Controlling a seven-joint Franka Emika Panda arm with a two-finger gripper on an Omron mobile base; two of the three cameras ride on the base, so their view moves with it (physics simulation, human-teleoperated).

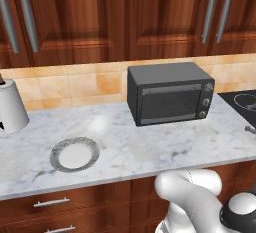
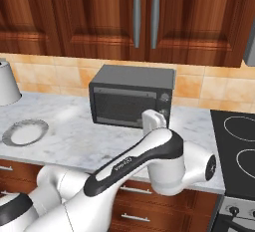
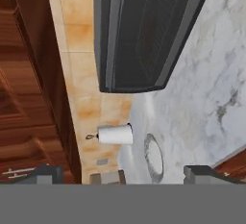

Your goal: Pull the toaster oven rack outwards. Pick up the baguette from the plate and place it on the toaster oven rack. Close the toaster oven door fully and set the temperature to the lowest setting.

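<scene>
The dark grey toaster oven (image 1: 170, 94) (image 2: 132, 96) stands at the back of the marble counter. Its toaster oven door (image 1: 167, 103) (image 2: 122, 107) (image 3: 144, 35) is shut against the front, and the toaster oven rack shows through its glass. Small round knobs (image 1: 205, 99) (image 2: 164, 104) line its right side. The plate (image 1: 54, 157) (image 2: 42, 125) (image 3: 158, 163) lies bare to the left of the oven; the baguette is out of view. My gripper (image 3: 125, 175) is open and holds nothing. The rolled hand view looks at the oven front from a short way off.
A white paper towel roll stands at the counter's far left by the tiled wall. A black stovetop (image 2: 239, 146) (image 1: 245, 102) borders the counter on the right. Wooden cabinets hang above, with drawers below the counter edge.
</scene>
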